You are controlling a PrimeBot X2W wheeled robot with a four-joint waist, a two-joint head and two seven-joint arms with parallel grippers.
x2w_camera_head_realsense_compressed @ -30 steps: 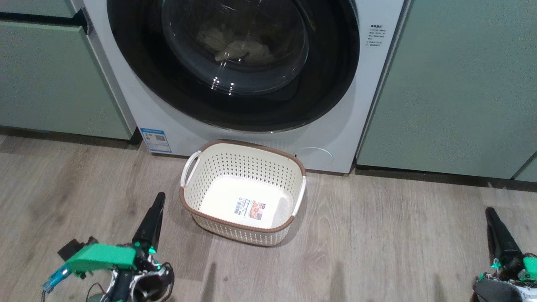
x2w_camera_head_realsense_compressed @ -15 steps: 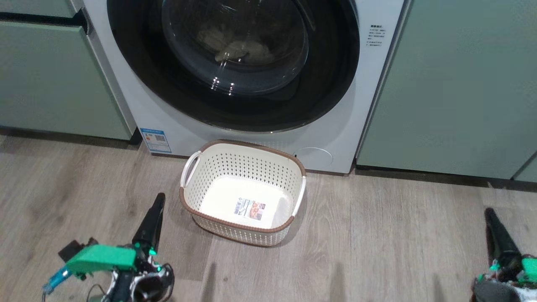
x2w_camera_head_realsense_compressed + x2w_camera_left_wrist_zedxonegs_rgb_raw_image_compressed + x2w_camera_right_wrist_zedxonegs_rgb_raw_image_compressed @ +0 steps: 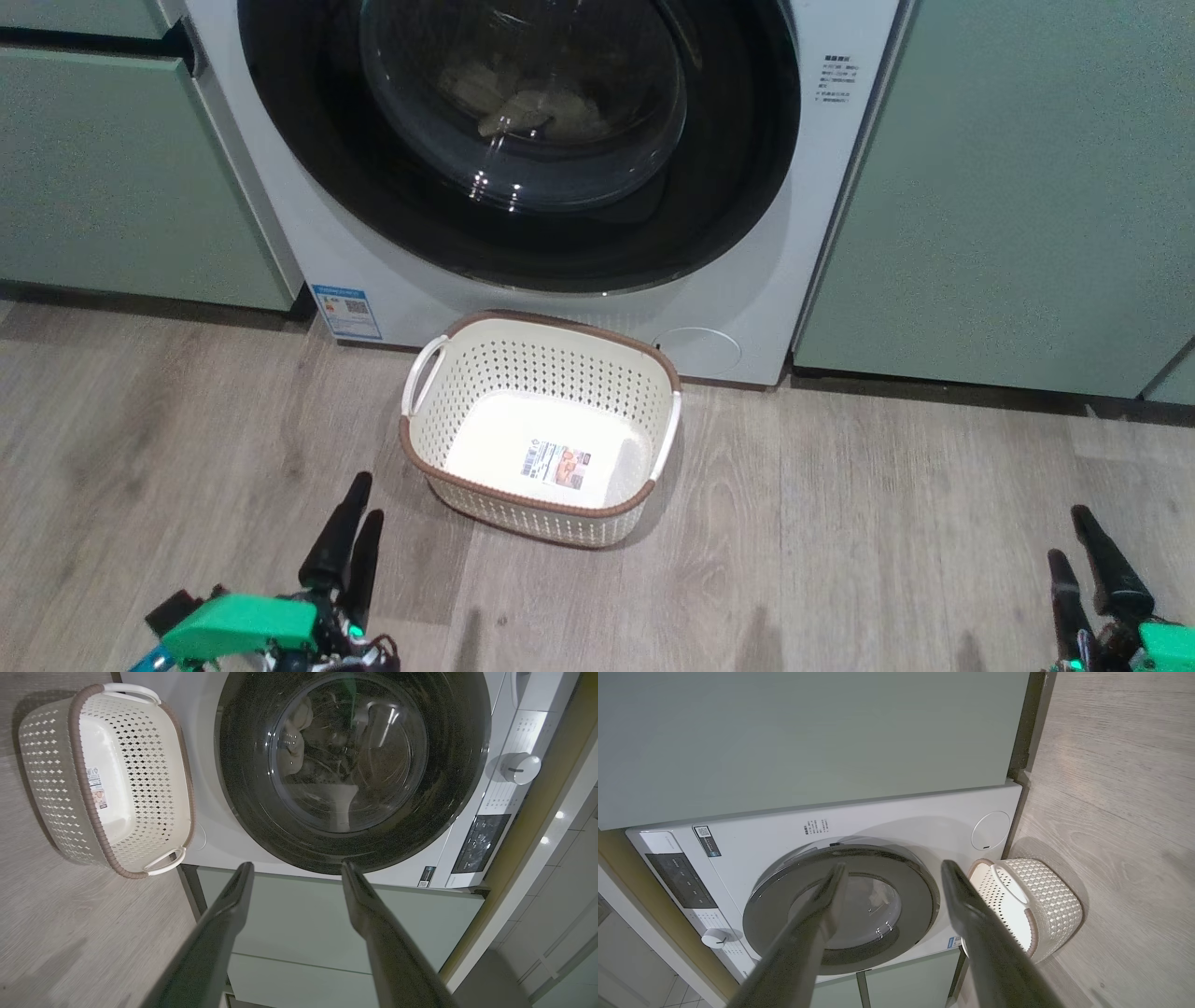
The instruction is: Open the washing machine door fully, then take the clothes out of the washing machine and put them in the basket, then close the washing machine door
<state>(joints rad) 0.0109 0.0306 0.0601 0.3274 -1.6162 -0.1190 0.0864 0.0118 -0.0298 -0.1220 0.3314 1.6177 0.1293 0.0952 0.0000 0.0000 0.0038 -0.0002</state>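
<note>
The white washing machine (image 3: pixel 794 271) stands straight ahead with its washing machine door (image 3: pixel 579 238) shut, its black rim flat against the front. Pale clothes (image 3: pixel 532 103) lie behind the glass bowl and also show in the left wrist view as clothes (image 3: pixel 296 742). The cream basket (image 3: pixel 532 373) sits on the floor just in front of the machine, with only a label inside. My left gripper (image 3: pixel 366 499) is open at the lower left, short of the basket's near left corner. Open too, my right gripper (image 3: pixel 1067 534) is at the lower right, far from the basket. The left gripper (image 3: pixel 296 864) and right gripper (image 3: pixel 894 864) hold nothing.
Sage-green cabinets flank the machine on the left (image 3: pixel 121 168) and right (image 3: pixel 1008 187). Wood-look floor (image 3: pixel 887 523) spreads around the basket. A blue sticker (image 3: pixel 347 311) and a round service flap (image 3: pixel 700 350) sit low on the machine. Its knob (image 3: pixel 518 767) and dark panel are near the top.
Both grippers have gone from shut to open. Both have also dropped lower in the head view, toward its bottom edge. Door, clothes and basket are unchanged.
</note>
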